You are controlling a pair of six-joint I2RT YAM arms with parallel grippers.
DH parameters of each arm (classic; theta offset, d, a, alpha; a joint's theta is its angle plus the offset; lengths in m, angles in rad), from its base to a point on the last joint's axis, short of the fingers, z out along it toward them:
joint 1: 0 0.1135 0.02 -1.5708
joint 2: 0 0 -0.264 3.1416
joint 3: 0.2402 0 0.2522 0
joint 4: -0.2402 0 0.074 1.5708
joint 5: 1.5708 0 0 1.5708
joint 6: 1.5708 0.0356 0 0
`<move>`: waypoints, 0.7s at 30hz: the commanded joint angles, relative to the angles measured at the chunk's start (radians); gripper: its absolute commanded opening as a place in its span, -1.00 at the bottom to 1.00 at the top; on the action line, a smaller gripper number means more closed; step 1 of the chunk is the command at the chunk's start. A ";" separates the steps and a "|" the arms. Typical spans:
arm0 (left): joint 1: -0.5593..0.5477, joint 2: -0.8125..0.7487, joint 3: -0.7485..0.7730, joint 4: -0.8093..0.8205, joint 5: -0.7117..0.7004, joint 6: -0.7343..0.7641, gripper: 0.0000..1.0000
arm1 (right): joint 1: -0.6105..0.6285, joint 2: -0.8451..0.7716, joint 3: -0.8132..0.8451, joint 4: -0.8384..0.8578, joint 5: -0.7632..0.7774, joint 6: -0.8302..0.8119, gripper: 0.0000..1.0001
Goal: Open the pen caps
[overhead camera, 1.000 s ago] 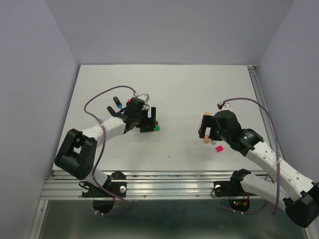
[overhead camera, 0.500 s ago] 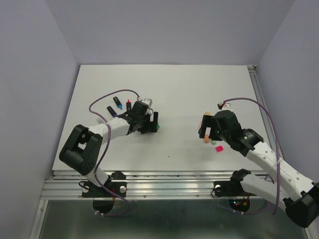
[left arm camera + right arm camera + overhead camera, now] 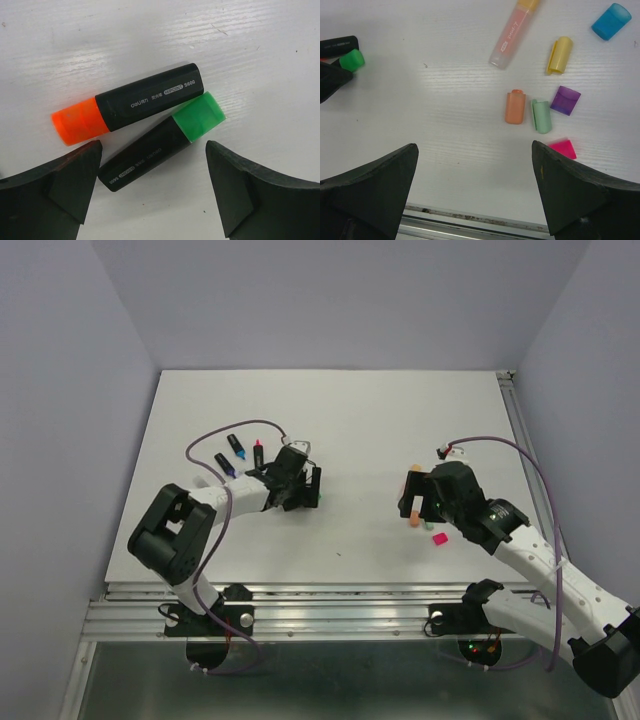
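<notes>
from above: the left gripper [image 3: 303,489] sits low over the white table [image 3: 380,420], left of centre, jaws spread wide and holding nothing. just beyond its arm lie three black pens [image 3: 237,454] with blue, pink and purple ends. over on the right, the right gripper [image 3: 418,502] hangs above a small scatter of coloured bits, jaws just as wide, also holding nothing.

left wrist view now: two black pens lie side by side on the table between the open fingers, slanted the same way and touching. the upper pen [image 3: 150,97] has its orange cap [image 3: 80,120] on at the left end. the lower pen [image 3: 142,155] has its green cap [image 3: 198,116] on at the right end, the cap's corner against the upper pen. the left finger stands right by the lower pen's butt end; contact there is hard to call.

right wrist view: here are the loose ones. a short orange cap [image 3: 515,107] and a pale green cap [image 3: 541,116] lie side by side, a purple cap [image 3: 565,100] just right of them, a pink cap [image 3: 561,149] nearer the gripper. farther out, a yellow cap [image 3: 559,55], a blue cap [image 3: 611,21] near the corner, and a peach pen [image 3: 511,37] lying slantwise. the green-capped pen peeks in at far left.
</notes>
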 commanded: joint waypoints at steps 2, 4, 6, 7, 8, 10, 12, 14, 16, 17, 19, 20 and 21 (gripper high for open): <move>-0.077 0.041 0.036 -0.098 -0.105 -0.043 0.89 | -0.007 -0.020 -0.007 0.019 0.015 -0.005 1.00; -0.099 0.048 0.033 -0.125 -0.131 -0.058 0.85 | -0.007 -0.020 -0.012 0.024 0.015 -0.004 1.00; -0.113 0.051 0.025 -0.136 -0.117 -0.083 0.70 | -0.007 -0.022 -0.015 0.027 0.013 -0.005 1.00; -0.118 0.053 0.019 -0.136 -0.117 -0.089 0.65 | -0.005 -0.020 -0.016 0.028 0.012 -0.005 1.00; -0.121 0.057 0.014 -0.138 -0.119 -0.091 0.58 | -0.007 -0.020 -0.016 0.028 0.013 -0.005 1.00; -0.133 0.077 0.016 -0.142 -0.133 -0.100 0.50 | -0.007 -0.018 -0.016 0.030 0.013 -0.005 1.00; -0.142 0.111 0.033 -0.156 -0.154 -0.104 0.40 | -0.007 -0.018 -0.016 0.031 0.013 -0.005 1.00; -0.157 0.134 0.050 -0.171 -0.173 -0.118 0.17 | -0.007 -0.018 -0.016 0.031 0.015 -0.007 1.00; -0.170 0.160 0.065 -0.185 -0.182 -0.120 0.10 | -0.007 -0.020 -0.016 0.030 0.015 -0.005 1.00; -0.183 0.165 0.066 -0.188 -0.186 -0.121 0.09 | -0.007 -0.020 -0.016 0.031 0.015 -0.005 1.00; -0.200 0.168 0.066 -0.187 -0.188 -0.123 -0.08 | -0.007 -0.022 -0.016 0.031 0.015 -0.005 1.00; -0.213 0.171 0.065 -0.185 -0.185 -0.121 -0.31 | -0.007 -0.022 -0.016 0.031 0.018 -0.004 1.00; -0.219 0.176 0.063 -0.182 -0.186 -0.121 -0.44 | -0.007 -0.020 -0.016 0.033 0.017 -0.007 1.00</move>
